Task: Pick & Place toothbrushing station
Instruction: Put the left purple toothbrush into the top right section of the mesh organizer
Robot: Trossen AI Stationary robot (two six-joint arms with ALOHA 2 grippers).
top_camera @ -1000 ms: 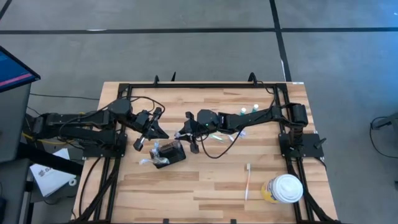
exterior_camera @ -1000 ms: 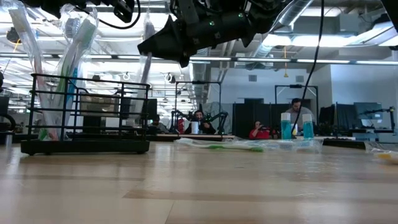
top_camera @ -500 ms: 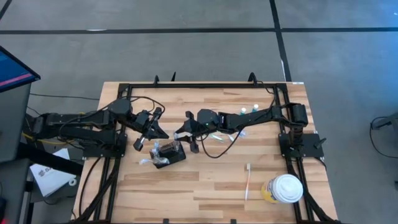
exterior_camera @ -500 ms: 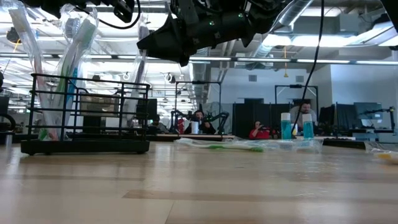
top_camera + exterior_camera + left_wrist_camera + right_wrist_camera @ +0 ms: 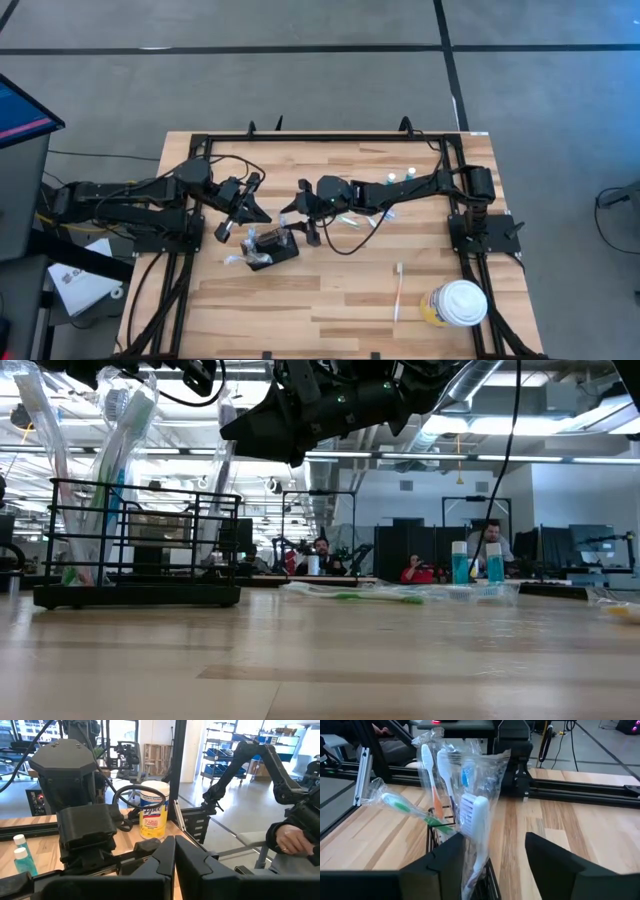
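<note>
The toothbrushing station [image 5: 272, 247], a small black wire holder [image 5: 140, 545], stands on the table left of centre with several wrapped toothbrushes upright in it. My right gripper [image 5: 303, 226] hangs just above its right end and is open [image 5: 495, 845]. Its fingers stand on either side of a white toothbrush in clear wrap [image 5: 475, 820]. That brush stands in the holder and leans a little [image 5: 225, 460]. My left gripper [image 5: 246, 212] is shut [image 5: 175, 860] and hovers just beyond the holder's far left corner, holding nothing. My right gripper has the wrapped white toothbrush between its open fingers. The wrap [image 5: 466, 851] lies close against one finger [image 5: 445, 865]; I cannot tell whether they touch. The brush stands with its lower end in the holder.
A loose toothbrush [image 5: 398, 290] lies near the front right, beside a white-lidded yellowish cup [image 5: 460, 303]. A wrapped green toothbrush [image 5: 350, 218] lies under the right arm. Two small bottles [image 5: 400, 178] stand at the far right. Bare wood lies along the front.
My right gripper has opened above the holder and let go of the wrapped white toothbrush. The brush's top has tipped slightly toward the table's left, and its lower end has stayed in the holder.
</note>
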